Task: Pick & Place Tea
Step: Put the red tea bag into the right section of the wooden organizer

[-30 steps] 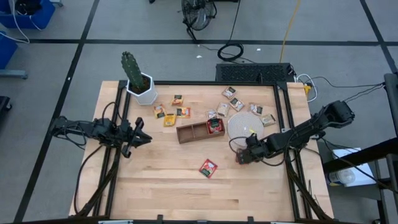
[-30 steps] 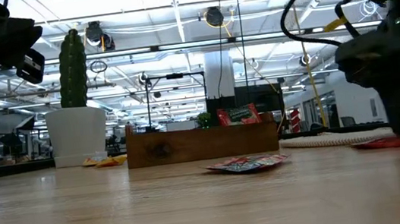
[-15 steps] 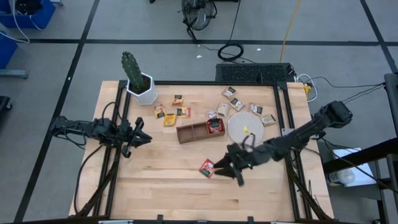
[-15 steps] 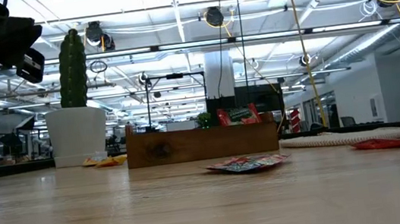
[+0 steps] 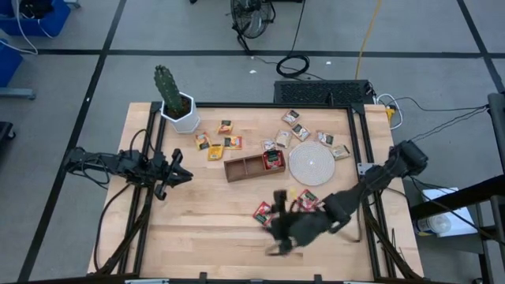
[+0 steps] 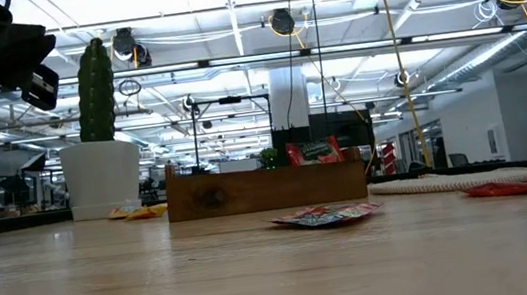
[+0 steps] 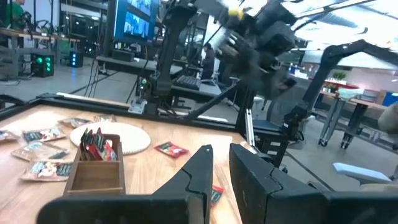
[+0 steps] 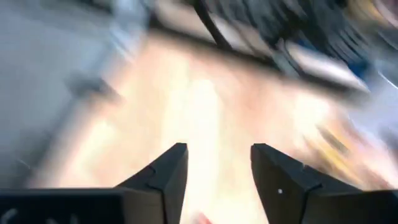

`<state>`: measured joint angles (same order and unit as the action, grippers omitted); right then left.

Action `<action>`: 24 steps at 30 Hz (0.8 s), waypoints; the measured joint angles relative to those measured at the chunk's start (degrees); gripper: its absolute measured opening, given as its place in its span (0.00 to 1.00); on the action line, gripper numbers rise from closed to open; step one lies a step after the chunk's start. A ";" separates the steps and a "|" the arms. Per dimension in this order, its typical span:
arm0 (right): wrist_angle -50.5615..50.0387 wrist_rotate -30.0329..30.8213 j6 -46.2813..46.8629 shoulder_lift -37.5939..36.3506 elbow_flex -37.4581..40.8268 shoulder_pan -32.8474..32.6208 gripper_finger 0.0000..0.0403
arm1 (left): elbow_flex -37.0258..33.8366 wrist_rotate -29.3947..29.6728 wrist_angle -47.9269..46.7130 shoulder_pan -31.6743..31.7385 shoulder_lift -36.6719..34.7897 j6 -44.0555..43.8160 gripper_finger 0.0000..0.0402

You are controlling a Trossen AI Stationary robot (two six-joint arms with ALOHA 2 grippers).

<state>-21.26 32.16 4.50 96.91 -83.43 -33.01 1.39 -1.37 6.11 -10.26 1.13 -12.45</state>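
Observation:
Two red tea sachets lie flat on the wood: one [image 5: 263,211] near the table's middle and one [image 5: 308,199] by the near edge of the round disc [image 5: 311,162]. A third red sachet [image 5: 272,159] stands in the wooden tray's [image 5: 245,168] right compartment. Tan sachets [image 5: 299,132] and yellow-orange ones [image 5: 215,151] lie farther back. My right gripper [image 5: 278,229] [image 8: 217,152] hovers, blurred, just near of the middle sachet, open and with nothing between its fingers. My left gripper [image 5: 183,175] [image 7: 221,152] waits at the left edge, raised, with a narrow gap between its fingers.
A potted cactus [image 5: 175,102] stands at the far left corner. The tray and the disc sit mid-table, with loose sachets around them. Bare wood stretches along the near edge [image 5: 205,244].
My right gripper has risen from the table beside the disc, out of the low view, and swept toward the table's left and near edge, past the middle red sachet. The red sachet by the disc has stayed lying where the gripper was.

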 joint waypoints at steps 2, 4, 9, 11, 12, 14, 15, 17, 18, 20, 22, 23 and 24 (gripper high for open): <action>-22.16 -0.96 10.71 3.96 -9.27 2.39 0.47 | 0.00 0.00 0.21 0.00 -0.02 0.00 0.14; -39.42 -10.07 25.88 7.27 -14.61 6.47 0.51 | 0.00 -0.02 -0.05 0.00 0.00 0.02 0.14; -62.80 -22.57 45.30 11.26 -11.92 15.10 0.60 | 0.00 0.00 0.05 0.00 0.00 0.00 0.14; -64.20 -21.69 49.22 10.89 -7.74 16.68 0.61 | 0.00 0.00 -0.01 0.00 -0.02 0.00 0.14; -62.86 -21.69 50.14 10.44 -5.32 17.21 0.61 | 0.00 0.00 -0.18 0.00 0.00 0.00 0.14; -58.55 -21.90 50.28 9.39 -0.23 17.94 0.61 | 0.00 0.00 -0.13 0.00 0.00 0.00 0.14; -55.75 -22.54 50.31 8.64 2.21 18.08 0.61 | 0.00 0.00 -0.03 0.00 0.00 0.00 0.14; -47.94 -24.33 50.37 7.04 6.98 18.06 0.61 | 0.00 0.00 -0.01 0.00 0.00 0.00 0.14; -44.11 -25.87 50.53 6.30 9.44 17.94 0.61 | 0.00 0.00 0.03 0.00 0.00 0.00 0.14; -36.78 -29.22 51.43 5.75 14.17 17.73 0.61 | 0.00 0.00 0.02 0.00 0.00 0.00 0.14; -30.80 -31.99 52.98 5.27 18.15 17.70 0.61 | 0.00 0.00 0.02 0.00 0.00 0.00 0.14; -28.32 -32.88 53.62 5.02 19.69 17.74 0.61 | 0.00 0.00 0.02 0.00 0.00 0.00 0.14; -26.44 -33.92 54.03 4.90 21.03 17.71 0.61 | 0.00 0.00 0.02 0.00 0.00 0.00 0.14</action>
<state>-47.70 -1.76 58.53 101.81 -62.40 -15.30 1.39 -1.37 6.13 -10.26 1.13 -12.45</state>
